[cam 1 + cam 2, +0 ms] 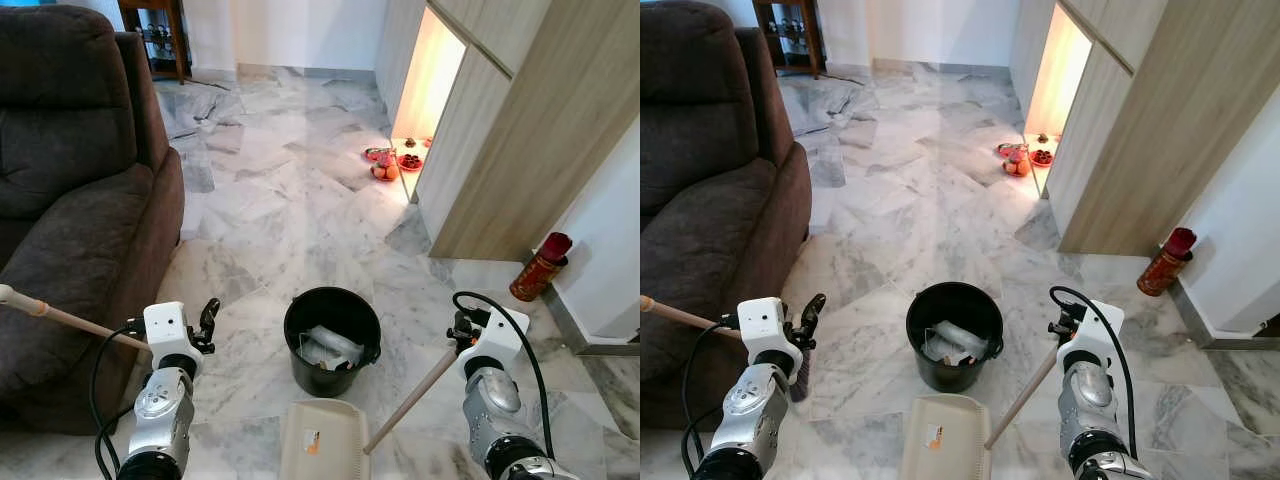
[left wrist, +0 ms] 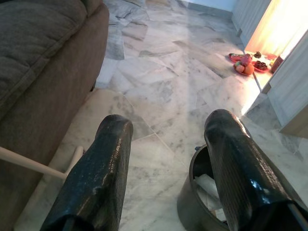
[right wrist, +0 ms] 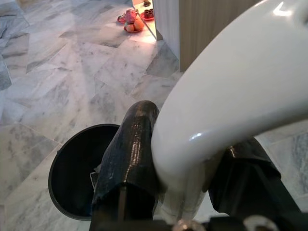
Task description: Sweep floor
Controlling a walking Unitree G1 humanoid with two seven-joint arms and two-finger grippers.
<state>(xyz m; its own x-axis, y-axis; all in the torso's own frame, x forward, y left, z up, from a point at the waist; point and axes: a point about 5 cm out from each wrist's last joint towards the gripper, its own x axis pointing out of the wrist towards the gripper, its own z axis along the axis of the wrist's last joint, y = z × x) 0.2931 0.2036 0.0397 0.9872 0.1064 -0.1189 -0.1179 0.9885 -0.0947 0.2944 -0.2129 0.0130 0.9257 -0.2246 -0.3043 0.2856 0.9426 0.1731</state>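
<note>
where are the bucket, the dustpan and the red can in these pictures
bucket [image 1: 300, 310]: left eye view, on the left part of its black rim
dustpan [image 1: 335, 420]: left eye view, on its beige upper face
red can [image 1: 535, 272]: left eye view, on the middle of its body, by the wall

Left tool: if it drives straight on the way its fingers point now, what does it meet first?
Probably the marble floor just short of the black bucket. The left tool is open and angled down over bare tile, the bucket's rim beside one finger. Depth is unclear.
</note>
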